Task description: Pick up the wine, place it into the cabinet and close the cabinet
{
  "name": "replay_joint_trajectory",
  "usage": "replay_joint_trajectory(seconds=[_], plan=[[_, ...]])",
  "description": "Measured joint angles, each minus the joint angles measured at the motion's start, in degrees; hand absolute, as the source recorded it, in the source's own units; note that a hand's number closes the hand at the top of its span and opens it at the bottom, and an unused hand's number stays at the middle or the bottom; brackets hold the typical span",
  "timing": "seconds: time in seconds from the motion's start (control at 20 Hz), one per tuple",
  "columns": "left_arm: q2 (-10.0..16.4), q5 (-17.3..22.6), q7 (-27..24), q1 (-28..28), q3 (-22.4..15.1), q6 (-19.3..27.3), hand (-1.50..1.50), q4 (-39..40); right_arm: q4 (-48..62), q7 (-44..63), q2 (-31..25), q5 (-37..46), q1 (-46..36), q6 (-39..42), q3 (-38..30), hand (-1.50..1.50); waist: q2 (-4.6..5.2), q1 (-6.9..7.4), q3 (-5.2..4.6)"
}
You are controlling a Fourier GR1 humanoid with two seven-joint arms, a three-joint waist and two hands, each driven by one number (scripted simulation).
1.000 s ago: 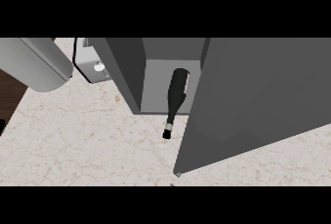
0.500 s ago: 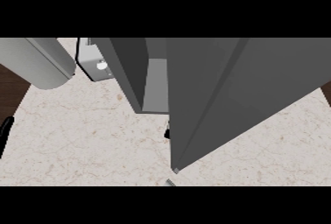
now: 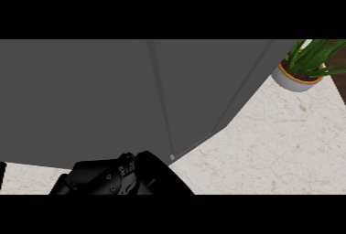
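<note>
counter (image 3: 30,178) of pale speckled stone shows in a small patch at 8 o'clock, below the cabinet's lower edge. at the very rim of the view at 9 o'clock, low down, sits a thin black strip that is most likely the left hand (image 3: 2,176); so little of it shows that i cannot tell whether it is open or closed. the grey cabinet (image 3: 88,100) fills the view from 9 o'clock across the centre to about 1 o'clock, its flat front blocking everything behind it. the wine is hidden, so i cannot tell where it stands. at 6 to 7 o'clock the black right hand (image 3: 115,176) comes in from the lower edge, its upper part meeting the cabinet's bottom edge just left of a seam (image 3: 161,100); its shape is a dark mass, and i cannot tell whether it is open or curled. the seam runs from 12 o'clock down to a corner just right of the hand, dividing the grey front into two panels, and i cannot tell whether they sit flush. right of that corner the cabinet's edge slants up toward 1 o'clock, and the same pale counter spreads from 5 o'clock to 3 o'clock. at 2 o'clock a green-leaved plant (image 3: 312,55) stands in a round white pot (image 3: 290,82) on the counter, just beside the cabinet's slanting edge.
</note>
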Motion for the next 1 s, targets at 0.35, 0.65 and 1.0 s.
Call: replay_joint_trajectory(seconds=[0.35, 0.65, 1.0], plan=[[-1.52, -0.79, 1.02, -1.12, 0.64, 0.75, -1.50, 0.26, 19.54, -5.62, 2.17, -3.95, -16.28, 1.45, -8.88, 1.50, -0.03, -0.46, 0.06], [-3.18, -2.69, 1.55, -1.15, 0.45, 1.46, -1.50, 0.16, 34.94, -12.59, 2.52, -3.95, -22.39, 6.06, -15.10, 1.50, -0.03, -0.95, 0.09], [-4.97, -4.44, 2.58, -2.13, 1.22, 0.95, -1.50, 1.47, 45.13, -20.33, 2.69, -6.39, -23.97, 12.74, -20.05, 1.50, -0.85, -1.28, -0.07]])
